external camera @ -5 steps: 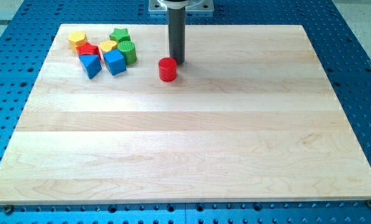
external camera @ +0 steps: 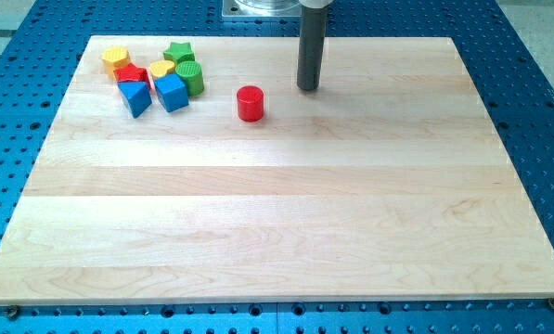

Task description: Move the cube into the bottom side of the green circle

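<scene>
The blue cube [external camera: 172, 93] sits in a cluster at the view's top left, touching the lower left side of the green circle [external camera: 191, 78]. My tip [external camera: 308, 88] rests on the board near the view's top, well to the right of the cluster and to the right of a lone red cylinder [external camera: 250, 103]. The tip touches no block.
The cluster also holds a blue triangular block [external camera: 136, 97], a red block [external camera: 131, 74], a yellow block [external camera: 115, 59], another yellow block [external camera: 161, 70] and a green star [external camera: 178, 52]. The wooden board [external camera: 277, 232] lies on a blue perforated table [external camera: 536, 83].
My tip has moved to the view's right, away from the red cylinder. No block has moved.
</scene>
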Controlling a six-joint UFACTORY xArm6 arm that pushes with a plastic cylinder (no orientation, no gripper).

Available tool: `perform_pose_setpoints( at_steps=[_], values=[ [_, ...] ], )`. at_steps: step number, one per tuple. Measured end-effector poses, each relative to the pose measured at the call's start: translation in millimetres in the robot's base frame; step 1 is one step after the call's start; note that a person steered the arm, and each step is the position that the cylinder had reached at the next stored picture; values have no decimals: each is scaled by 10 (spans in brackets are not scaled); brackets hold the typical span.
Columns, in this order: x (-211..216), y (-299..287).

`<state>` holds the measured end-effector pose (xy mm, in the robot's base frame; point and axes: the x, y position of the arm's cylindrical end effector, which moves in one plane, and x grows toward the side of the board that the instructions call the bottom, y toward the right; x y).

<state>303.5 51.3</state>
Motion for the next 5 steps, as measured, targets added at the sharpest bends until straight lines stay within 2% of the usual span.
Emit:
perform_pose_setpoints(
  at_steps=[5],
  values=[
    [186, 1]
  ],
)
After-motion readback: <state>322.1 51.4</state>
